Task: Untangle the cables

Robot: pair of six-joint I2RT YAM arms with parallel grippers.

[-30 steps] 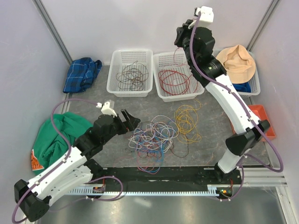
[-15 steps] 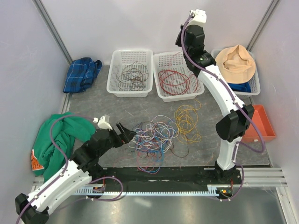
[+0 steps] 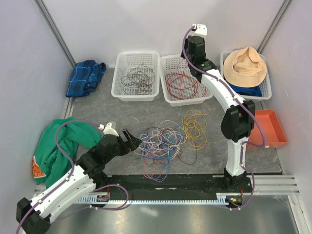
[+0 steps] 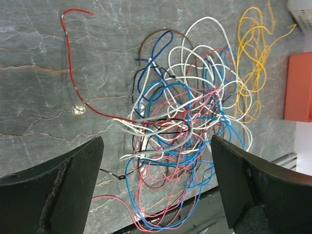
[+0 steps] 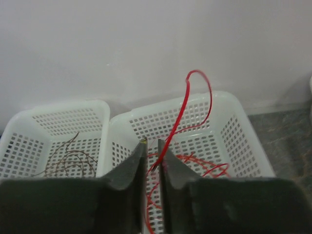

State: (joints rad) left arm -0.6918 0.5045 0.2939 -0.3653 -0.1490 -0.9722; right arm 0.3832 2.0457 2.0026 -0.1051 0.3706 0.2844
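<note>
The tangle of cables (image 3: pixel 158 144), blue, pink, white, dark and purple, lies mid-table; in the left wrist view (image 4: pixel 180 122) it lies spread between my fingers. Yellow cables (image 3: pixel 196 124) lie at its right, also in the left wrist view (image 4: pixel 251 63). A loose red cable (image 4: pixel 70 63) trails off to the tangle's left. My left gripper (image 3: pixel 132 139) is open and empty at the tangle's left edge. My right gripper (image 3: pixel 188 54) hangs over the middle basket (image 3: pixel 163 73), nearly closed on a red cable (image 5: pixel 197 97) that arcs up from between its fingers (image 5: pixel 152 146).
The middle basket holds red cables (image 3: pixel 181 84); the left basket (image 3: pixel 117 80) holds brown cables (image 3: pixel 138 78). A tan hat (image 3: pixel 247 66) sits on the right basket. An orange tray (image 3: pixel 265 127) is at right, a blue cloth (image 3: pixel 85 77) and a green cloth (image 3: pixel 61 144) at left.
My right arm has come down from high up, bringing the red cable over the middle basket. My left arm has dropped back toward the near edge, gripper still open.
</note>
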